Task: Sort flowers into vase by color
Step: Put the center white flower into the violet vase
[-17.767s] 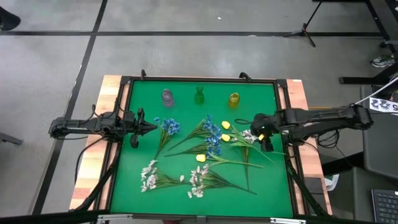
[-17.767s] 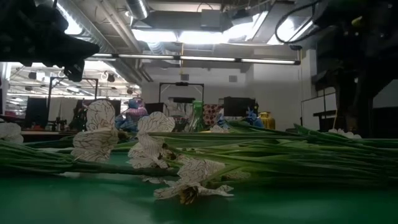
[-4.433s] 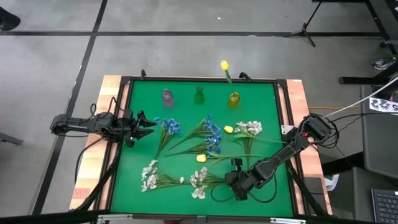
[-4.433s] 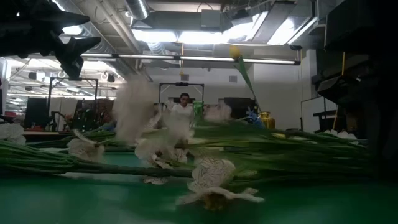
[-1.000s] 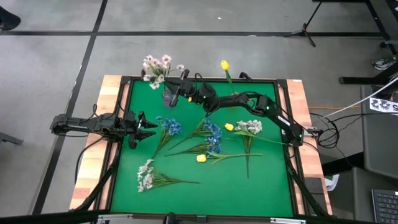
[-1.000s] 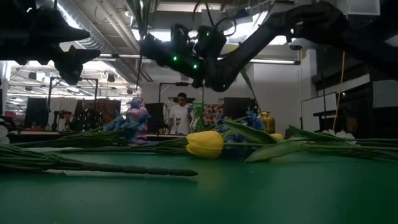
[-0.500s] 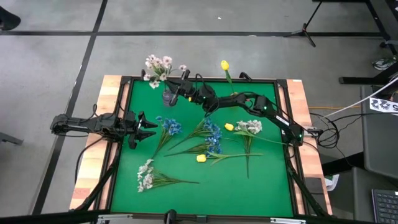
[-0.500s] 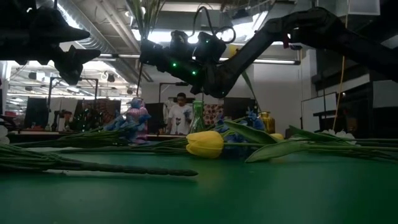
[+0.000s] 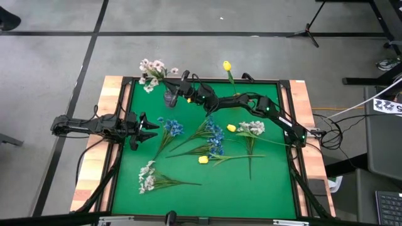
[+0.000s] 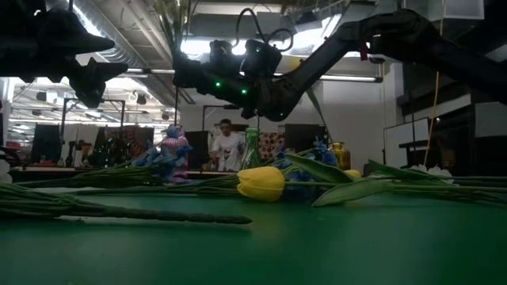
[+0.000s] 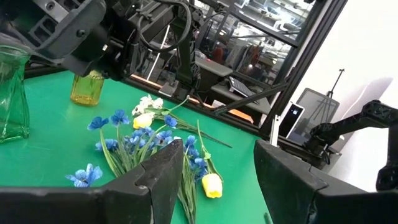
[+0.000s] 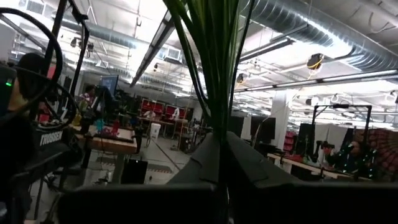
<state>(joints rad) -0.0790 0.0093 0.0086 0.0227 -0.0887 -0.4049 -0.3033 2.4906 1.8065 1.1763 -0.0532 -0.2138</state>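
Observation:
My right gripper [image 9: 178, 84] reaches across the far side of the table and is shut on a white flower sprig [image 9: 151, 69], above a grey vase [image 9: 169, 98]. The sprig's blossoms stand out over the far left corner. A green vase [image 9: 201, 96] stands beside the grey one. A yellow vase [image 9: 236, 100] holds a yellow tulip [image 9: 227, 65]. Blue flowers [image 9: 171, 127], more blue ones [image 9: 214, 135], white sprigs [image 9: 252, 129] [image 9: 148, 177] and yellow buds [image 9: 203, 159] lie on the green mat. My left gripper [image 9: 148, 129] waits open at the left edge. My right gripper pinches the white sprig's bundle of green stems [image 12: 214, 118] between its two fingers. The fingers come from the table's right and slant upward. The stems [image 10: 177, 32] rise above the fingers, blossoms on top, clear of the table. The lower stem end is hidden by the gripper.
The green mat [image 9: 264, 188] has a dark raised frame and wooden strips [image 9: 92, 169] at both sides. The near right part of the mat is bare. People show in the room beyond the far edge in the low view.
My right gripper has tipped and rolled a little over the grey vase. The white sprig's blossoms have swung toward the table's left. The grip stays shut.

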